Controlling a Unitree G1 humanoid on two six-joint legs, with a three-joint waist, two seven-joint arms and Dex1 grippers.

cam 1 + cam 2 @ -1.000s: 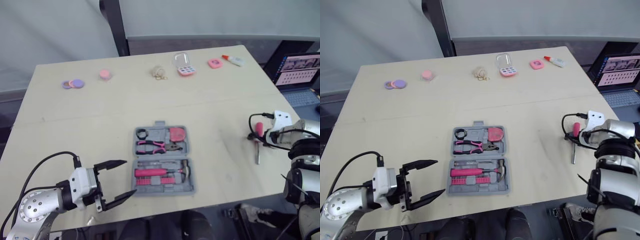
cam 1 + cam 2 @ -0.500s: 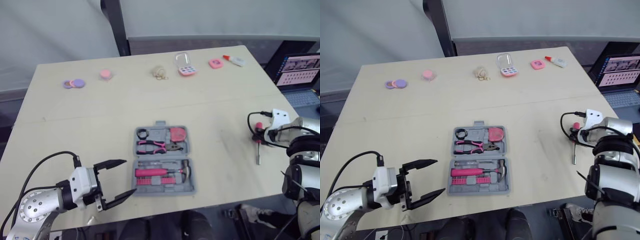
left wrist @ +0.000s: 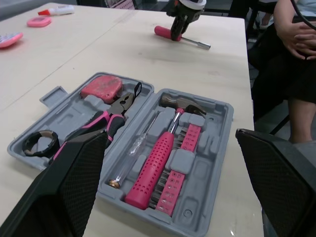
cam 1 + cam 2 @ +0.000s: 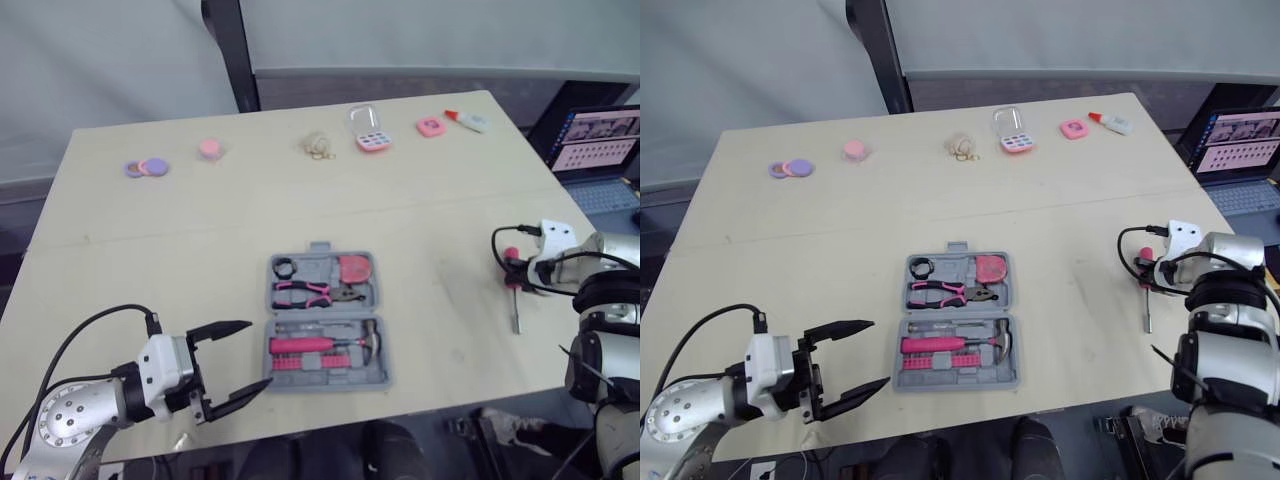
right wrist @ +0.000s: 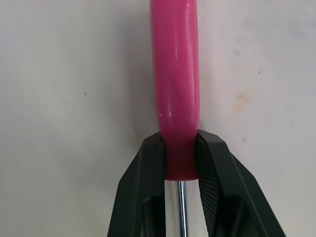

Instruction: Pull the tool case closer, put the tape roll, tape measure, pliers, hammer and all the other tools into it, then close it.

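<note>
Right fingers, clamped on the screwdriver by its pink handle, have edged toward the case on their left; left fingers gape empty.

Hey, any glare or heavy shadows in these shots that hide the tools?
Nothing hidden. Right wrist view: a small glint on the pink screwdriver, gripped by the right claw, with a faint shadow beside it on the table. Left wrist view: the hammer head shines mildly in the case. Left eye view: even light, only the laptop screen glows.
</note>
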